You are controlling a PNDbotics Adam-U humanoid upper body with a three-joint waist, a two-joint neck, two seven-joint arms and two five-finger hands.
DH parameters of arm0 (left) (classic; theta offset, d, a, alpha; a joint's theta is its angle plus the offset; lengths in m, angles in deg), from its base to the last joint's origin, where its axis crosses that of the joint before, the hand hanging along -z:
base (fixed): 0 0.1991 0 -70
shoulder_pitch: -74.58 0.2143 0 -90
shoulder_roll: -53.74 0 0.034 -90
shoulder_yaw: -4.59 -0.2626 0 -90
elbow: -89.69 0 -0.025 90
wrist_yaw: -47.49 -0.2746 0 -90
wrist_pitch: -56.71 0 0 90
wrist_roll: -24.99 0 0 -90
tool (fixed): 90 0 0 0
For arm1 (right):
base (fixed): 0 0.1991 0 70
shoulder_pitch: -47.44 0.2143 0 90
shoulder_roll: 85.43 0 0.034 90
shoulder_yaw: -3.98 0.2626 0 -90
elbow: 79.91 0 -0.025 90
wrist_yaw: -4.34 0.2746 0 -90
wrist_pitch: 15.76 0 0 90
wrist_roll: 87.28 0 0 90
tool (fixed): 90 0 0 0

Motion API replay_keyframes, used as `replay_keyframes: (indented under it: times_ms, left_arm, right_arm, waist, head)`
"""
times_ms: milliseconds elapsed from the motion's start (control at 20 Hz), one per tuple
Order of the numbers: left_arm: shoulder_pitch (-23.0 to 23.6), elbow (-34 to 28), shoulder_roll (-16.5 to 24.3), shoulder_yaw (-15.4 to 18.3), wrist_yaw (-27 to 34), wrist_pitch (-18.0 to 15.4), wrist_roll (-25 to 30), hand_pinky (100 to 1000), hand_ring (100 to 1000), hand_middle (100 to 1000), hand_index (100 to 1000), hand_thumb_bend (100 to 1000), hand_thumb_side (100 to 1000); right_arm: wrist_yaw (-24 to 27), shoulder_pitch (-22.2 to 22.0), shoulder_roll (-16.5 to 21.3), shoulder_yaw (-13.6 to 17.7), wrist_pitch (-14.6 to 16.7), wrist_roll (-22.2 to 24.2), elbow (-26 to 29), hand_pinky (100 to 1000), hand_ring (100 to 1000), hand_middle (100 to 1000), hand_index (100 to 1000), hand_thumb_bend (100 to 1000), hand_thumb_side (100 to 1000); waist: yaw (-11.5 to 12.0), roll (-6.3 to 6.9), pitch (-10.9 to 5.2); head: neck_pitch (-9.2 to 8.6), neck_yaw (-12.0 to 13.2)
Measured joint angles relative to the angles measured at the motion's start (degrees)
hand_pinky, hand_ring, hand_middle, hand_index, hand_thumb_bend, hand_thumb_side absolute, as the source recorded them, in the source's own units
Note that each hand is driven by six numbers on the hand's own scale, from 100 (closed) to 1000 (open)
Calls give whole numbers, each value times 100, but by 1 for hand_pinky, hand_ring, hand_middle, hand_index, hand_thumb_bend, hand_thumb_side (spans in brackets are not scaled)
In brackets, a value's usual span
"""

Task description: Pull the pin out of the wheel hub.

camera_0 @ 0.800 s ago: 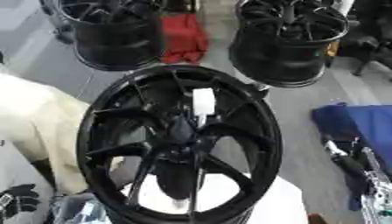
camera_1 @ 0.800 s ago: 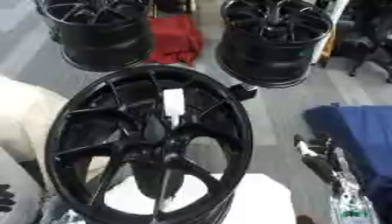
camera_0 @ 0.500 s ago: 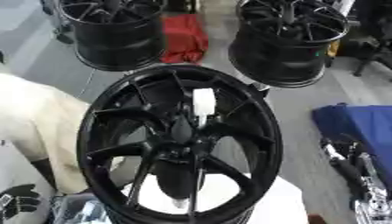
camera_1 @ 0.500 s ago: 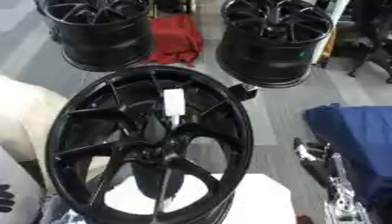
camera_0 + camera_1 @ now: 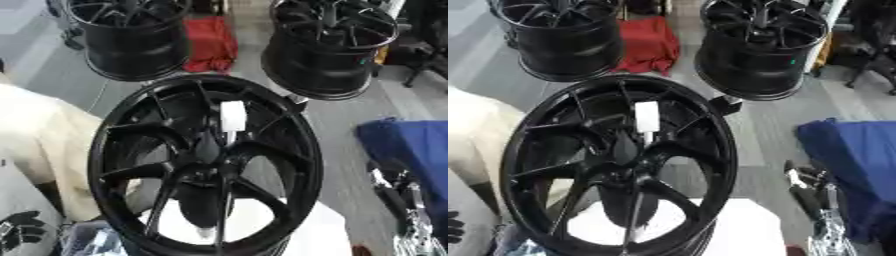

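Black wheel hub (image 5: 206, 165) lies flat, centre frame, white pin (image 5: 233, 116) on an upper spoke. Right hand (image 5: 822, 235) at lower right, finger state unclear. Both eye views show left hand (image 5: 22, 232), also unclear.

left hand (image 5: 24, 231) low left, right arm (image 5: 820, 210) low right.

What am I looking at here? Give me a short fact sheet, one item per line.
Main object: black wheel hub, lying flat, spokes facing the camera
Pin: white piece with a thin stem, sitting near the hub's centre, not yet pulled out
Left hand: dark fingers at the lower left corner, not touching the hub
Right hand: metallic part at the lower right; fingers unclear
Behind: two more black wheels, a red cloth between them
Right side: blue fabric
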Motion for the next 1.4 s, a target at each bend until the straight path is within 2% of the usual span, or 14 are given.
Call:
replay_keyframes:
  times_ms: [200, 400, 600, 750, 850, 950, 1050, 1200, 1400]
  left_arm:
    - [1, -2, 0, -13, -2, 10, 10, 711, 685, 650, 824, 100, 879]
    - [12, -11, 0, -22, -20, 13, 13, 711, 685, 650, 824, 100, 879]
    - [33, -32, 3, -56, -49, 17, 17, 711, 685, 650, 824, 100, 878]
    - [55, -34, 7, -84, -76, 24, 24, 711, 685, 650, 823, 100, 879]
    - [56, -34, 7, -85, -77, 24, 24, 711, 685, 650, 823, 100, 879]
    - [60, -34, 7, -85, -77, 24, 24, 711, 684, 650, 823, 100, 878]
    - [63, -34, 7, -85, -78, 23, 23, 711, 685, 650, 823, 100, 878]
    - [70, -34, 8, -85, -81, 22, 22, 711, 685, 650, 824, 100, 879]
    - [72, -34, 11, -88, -104, 21, 21, 711, 685, 651, 824, 100, 879]
  right_arm:
    - [-118, 236, 214, -178, -111, -350, 46, 726, 772, 746, 913, 337, 465]
    - [-410, 718, 671, -535, -352, -561, 365, 749, 792, 773, 928, 316, 471]
    - [-737, 1248, 1201, -1009, -576, -400, 861, 781, 827, 807, 944, 309, 468]
    - [-991, 1732, 1656, -1461, -809, -90, 1279, 800, 850, 824, 952, 317, 459]
    - [-1050, 2413, 2243, -1781, -1197, 749, 1724, 808, 859, 830, 954, 324, 453]
    - [-960, 2925, 2734, -1919, -1639, 1905, 2263, 813, 864, 833, 956, 326, 449]
    - [-737, 3369, 3060, -2047, -2060, 3001, 2753, 822, 874, 841, 960, 326, 447]
    - [-331, 3961, 3298, -2301, -2621, 4270, 3250, 834, 889, 852, 965, 325, 448]
    - [-18, 4559, 3295, -2694, -3199, 5394, 3430, 844, 901, 863, 968, 325, 447]
  waist:
    - [36, -21, -36]
    - [67, -71, -78]
    - [135, -134, -179]
    - [169, -156, -203]
    - [163, -129, -196]
    - [151, -127, -196]
    - [148, -139, -197]
    - [148, -163, -207]
    - [148, -179, -221]
  head:
    - [0, -25]
    - [6, -26]
    - [36, -43]
    - [58, -69]
    - [58, -73]
    - [58, -72]
    - [59, -71]
    - [62, -71]
    - [79, -78]
